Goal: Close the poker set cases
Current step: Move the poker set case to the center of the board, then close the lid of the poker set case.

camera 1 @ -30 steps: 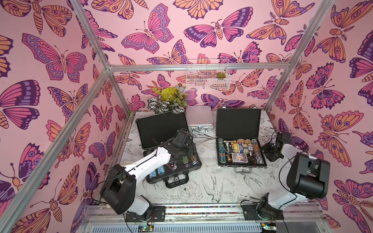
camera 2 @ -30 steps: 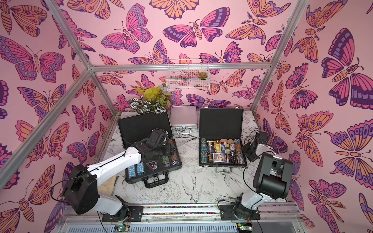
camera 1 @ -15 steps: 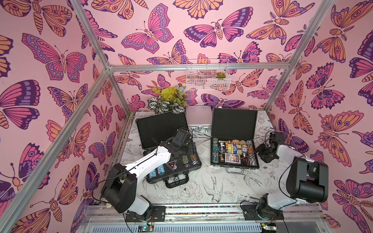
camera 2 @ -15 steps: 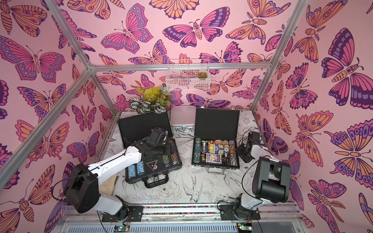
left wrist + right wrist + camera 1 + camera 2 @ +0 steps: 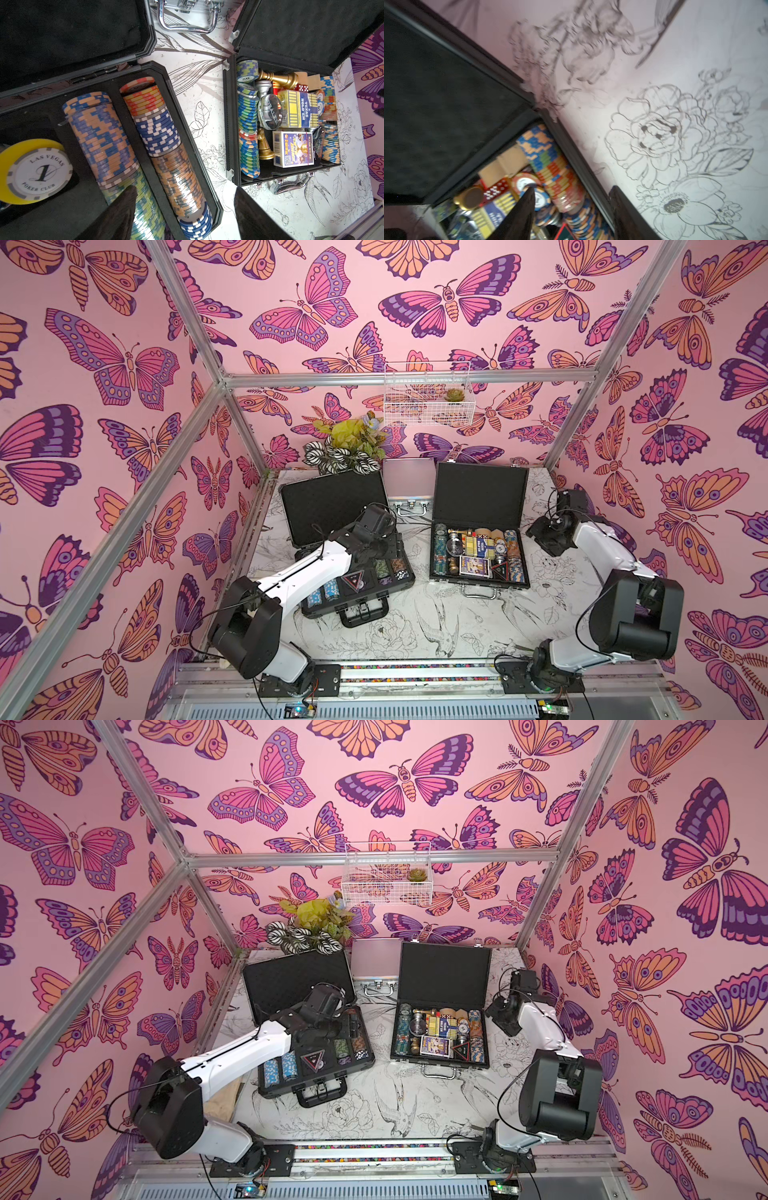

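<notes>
A robot test booth; butterfly wallpaper (image 5: 124, 364) covers panels in a bare aluminium frame (image 5: 407, 379); a left arm (image 5: 307, 568) and a right arm (image 5: 602, 547) stand bolted to a rail (image 5: 415, 674) at the front of a printed table (image 5: 415, 626); a bare circuit board (image 5: 299, 710) sits below.

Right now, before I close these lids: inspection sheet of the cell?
Surface: table, flower-print cover, no spills seen.
Job's things: large grey case open, chips in; black case open, cards, dice, more chips in; silver case shut, at the back between them.
Clutter: potted plants in the back corner.
Grippers: left gripper open over the grey case's chips, holding nothing; right gripper open, jaws raised above the table to the right of the black case.
Cables: black cables loop off both arms.
Surroundings: butterfly walls, wire basket on the back wall.
</notes>
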Available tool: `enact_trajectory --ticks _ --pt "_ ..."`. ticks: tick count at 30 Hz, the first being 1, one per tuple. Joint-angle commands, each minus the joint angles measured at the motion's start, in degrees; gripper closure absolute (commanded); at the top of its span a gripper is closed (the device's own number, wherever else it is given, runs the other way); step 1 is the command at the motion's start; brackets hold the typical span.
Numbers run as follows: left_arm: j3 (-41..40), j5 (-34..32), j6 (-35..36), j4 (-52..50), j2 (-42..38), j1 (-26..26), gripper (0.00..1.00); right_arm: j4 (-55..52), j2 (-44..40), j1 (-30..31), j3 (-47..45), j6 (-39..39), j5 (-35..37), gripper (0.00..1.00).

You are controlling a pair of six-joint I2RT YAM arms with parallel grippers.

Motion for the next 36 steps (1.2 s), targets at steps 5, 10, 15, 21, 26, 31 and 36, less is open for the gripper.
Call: enact_trajectory --ticks 5,10,15,21,26,31,36 --pt "0.88 0.43 0.51 -0.23 1.38 0.49 0.25 10.83 0.0 8.9 5.34 11.91 -2.67 0.41" --pt "0.56 0.11 0.14 -0.71 0.83 0.32 0.25 21.71 6.13 16.08 10.92 23.1 2.45 0.43" --pt "-0.59 -0.18 -0.54 -0.85 0.42 0.02 0.25 27.28 14.04 19.58 18.21 31.68 6.68 0.45" --pt "-0.42 -0.34 -0.69 -1.32 0.99 -0.66 0.25 31.76 21.8 20.73 23.15 40.22 7.87 0.49" --pt "-0.59 -0.66 -0.65 -1.64 1.01 -0.81 0.25 31.5 24.94 21.39 26.99 41.15 8.43 0.49" --pt "-0.9 -1.71 -0.45 -1.63 0.76 -0.85 0.25 32.05 23.68 21.59 26.12 40.64 9.58 0.5" --pt "-0.29 -1.58 -0.03 -1.65 1.49 -0.7 0.25 31.11 22.81 21.41 26.59 38.89 11.38 0.5"
